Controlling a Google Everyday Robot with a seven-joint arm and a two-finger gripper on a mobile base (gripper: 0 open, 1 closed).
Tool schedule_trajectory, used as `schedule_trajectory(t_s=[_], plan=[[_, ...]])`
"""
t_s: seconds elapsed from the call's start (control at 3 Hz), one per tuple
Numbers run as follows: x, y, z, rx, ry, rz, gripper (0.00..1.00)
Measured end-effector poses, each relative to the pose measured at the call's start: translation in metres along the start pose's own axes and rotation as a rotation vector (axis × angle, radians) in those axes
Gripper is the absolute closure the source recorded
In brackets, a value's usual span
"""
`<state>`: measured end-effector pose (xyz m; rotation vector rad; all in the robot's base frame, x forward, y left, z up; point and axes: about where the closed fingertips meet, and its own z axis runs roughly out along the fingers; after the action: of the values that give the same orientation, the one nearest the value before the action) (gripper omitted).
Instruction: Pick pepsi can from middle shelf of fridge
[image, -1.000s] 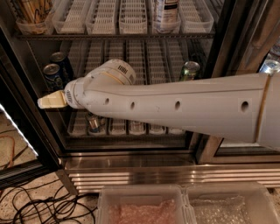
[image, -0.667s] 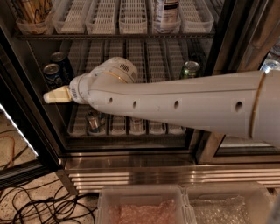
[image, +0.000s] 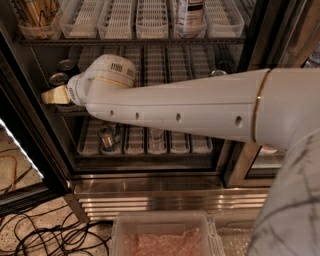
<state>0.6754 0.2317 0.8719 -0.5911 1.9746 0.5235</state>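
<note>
The fridge (image: 165, 199) stands open in front of me. My gripper (image: 54, 95) is at the left end of the middle shelf (image: 155, 64), at the end of my white arm that crosses the view from the right. Two dark cans with silver tops stand there. The front one, the pepsi can (image: 58, 79), is right behind and just above the gripper, with its lower body hidden by it. Its lettering does not show. A second dark can (image: 66, 64) stands behind it.
A can top (image: 217, 73) shows at the right of the middle shelf, above my arm. The lower shelf holds a can (image: 106, 138) and a jar (image: 156, 135). A bottle (image: 189, 15) stands on the upper shelf. Cables (image: 45, 235) lie on the floor and a plastic bin (image: 162, 235) is below.
The gripper has moved in toward the two dark cans and now sits right in front of the front one.
</note>
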Motion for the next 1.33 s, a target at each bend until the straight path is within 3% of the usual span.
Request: schedule_trajectory(t_s=[0.67,1.33], plan=[[0.013,0.043,0.053,-0.066,-0.016,-0.046,0.0],[0.018,0.047,0.059,-0.071,-0.017,-0.058,0.0]])
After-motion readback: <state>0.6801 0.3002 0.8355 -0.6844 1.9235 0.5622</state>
